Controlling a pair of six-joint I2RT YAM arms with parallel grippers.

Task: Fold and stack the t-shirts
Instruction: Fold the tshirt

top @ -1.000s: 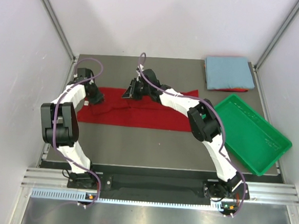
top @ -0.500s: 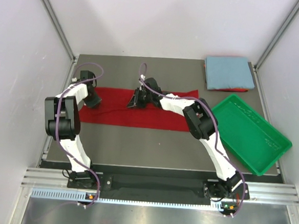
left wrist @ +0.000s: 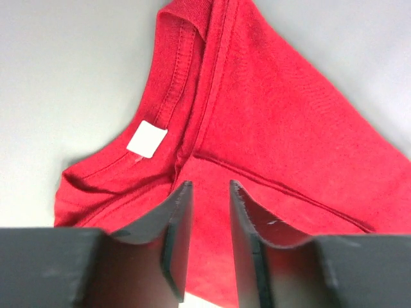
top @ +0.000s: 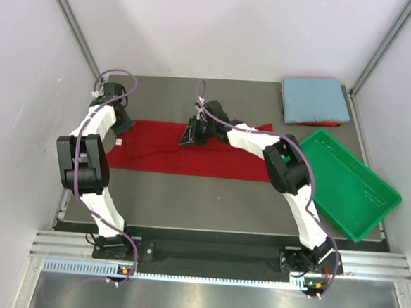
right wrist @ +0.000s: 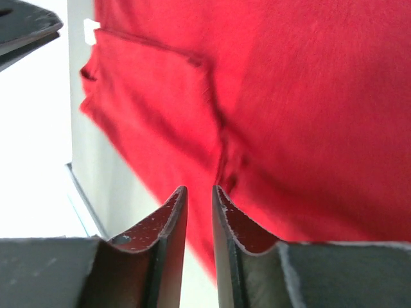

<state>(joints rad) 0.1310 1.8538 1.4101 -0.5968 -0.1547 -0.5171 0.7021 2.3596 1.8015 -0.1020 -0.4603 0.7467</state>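
Quick progress check, front to back. Nearest you on the right, the green plastic tray (top: 344,185) sits on the grey worktop (top: 202,203); it's not part of the job.

Mid-worktop you've got the plain dark red cloth t-shirt (top: 191,156) lying as a long flat band running left to right. I'd say the lengthwise fold is in but the crosswise folds aren't done yet. It's no tidy packet either: the left end is rumpled, with the small white neck label (left wrist: 147,138) showing by the collar.

Your left gripper (left wrist: 210,192) sits over that collar end. Its jaws are only a narrow slit apart with nothing between them, just red cloth visible through the gap. Your right gripper (right wrist: 200,192) is over the far edge around the middle of the band, jaws equally narrow and not pinching anything as far as I can see.

In the far right corner, the folded light blue t-shirt (top: 315,100) sits square on top of another folded red t-shirt (top: 310,123), with only a sliver of red peeking out at the near edge.

So by my count two of three are folded and stacked. What's left is folding this band down and getting it onto the pile.
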